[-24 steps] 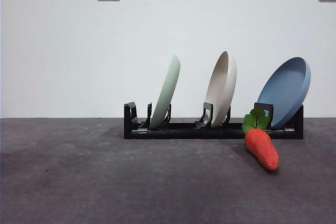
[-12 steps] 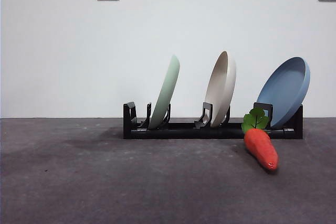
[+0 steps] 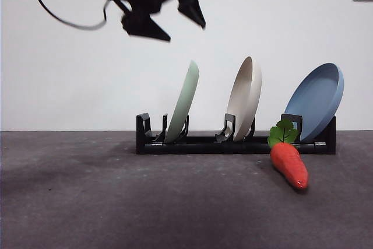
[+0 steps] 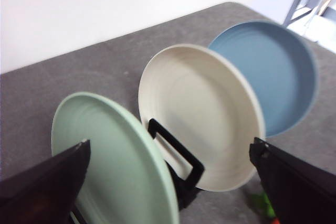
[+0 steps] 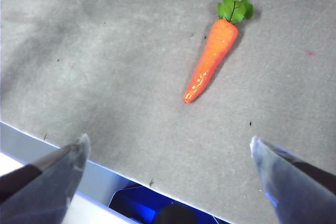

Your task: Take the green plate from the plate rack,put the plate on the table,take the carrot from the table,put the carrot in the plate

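Observation:
The green plate (image 3: 183, 103) stands on edge in the left slot of the black plate rack (image 3: 236, 143); it also shows in the left wrist view (image 4: 107, 156). My left gripper (image 3: 180, 24) hangs open in the air above and left of the green plate, apart from it; in its own view (image 4: 168, 156) its jaws stand wide on either side of the plates. The carrot (image 3: 289, 161) lies on the table (image 3: 116, 202) in front of the rack's right end. My right gripper (image 5: 168, 148) is open above the table's near edge, the carrot (image 5: 211, 59) lying beyond it.
A beige plate (image 3: 245, 98) stands in the rack's middle slot and a blue plate (image 3: 317, 101) leans at its right end; both show in the left wrist view (image 4: 202, 114) (image 4: 273, 72). A white wall stands behind. The table edge (image 5: 63, 150) runs near the right gripper.
The left arm has come down into the front view from the top left, from a mere tip to a full gripper above the green plate. Plates and carrot have not moved.

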`<state>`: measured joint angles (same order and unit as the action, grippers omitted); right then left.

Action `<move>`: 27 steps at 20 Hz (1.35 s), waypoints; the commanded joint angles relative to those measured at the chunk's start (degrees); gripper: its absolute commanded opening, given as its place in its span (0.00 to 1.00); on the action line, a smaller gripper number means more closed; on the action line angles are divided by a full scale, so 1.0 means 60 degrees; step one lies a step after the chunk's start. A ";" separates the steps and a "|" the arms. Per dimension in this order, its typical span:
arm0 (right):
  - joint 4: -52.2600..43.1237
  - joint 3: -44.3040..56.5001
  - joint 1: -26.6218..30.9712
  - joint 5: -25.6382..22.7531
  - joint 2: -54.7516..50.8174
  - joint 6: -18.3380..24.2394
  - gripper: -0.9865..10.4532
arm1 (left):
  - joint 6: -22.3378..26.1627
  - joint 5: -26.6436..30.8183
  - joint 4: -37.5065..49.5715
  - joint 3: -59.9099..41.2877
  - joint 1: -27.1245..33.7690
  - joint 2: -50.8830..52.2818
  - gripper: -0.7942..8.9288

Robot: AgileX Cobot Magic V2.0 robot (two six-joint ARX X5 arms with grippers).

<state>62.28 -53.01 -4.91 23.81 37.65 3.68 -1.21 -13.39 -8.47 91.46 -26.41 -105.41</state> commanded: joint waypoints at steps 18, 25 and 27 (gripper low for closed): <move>-0.0007 -0.0025 -0.0022 -0.0022 0.0597 -0.0066 0.68 | -0.0051 -0.0270 0.0317 -0.0004 -0.0095 -0.1603 0.25; -0.0007 -0.0025 -0.0022 -0.0022 0.0597 -0.0062 0.68 | -0.0117 -0.0364 0.0248 -0.0004 -0.0084 -0.1603 0.11; -0.0007 -0.0025 -0.0022 -0.0022 0.0597 -0.0062 0.68 | -0.0128 -0.0601 0.0248 -0.0004 -0.0084 -0.1603 0.08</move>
<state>62.37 -53.01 -4.91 23.81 41.28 3.66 -2.13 -16.21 -7.20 91.46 -26.94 -114.48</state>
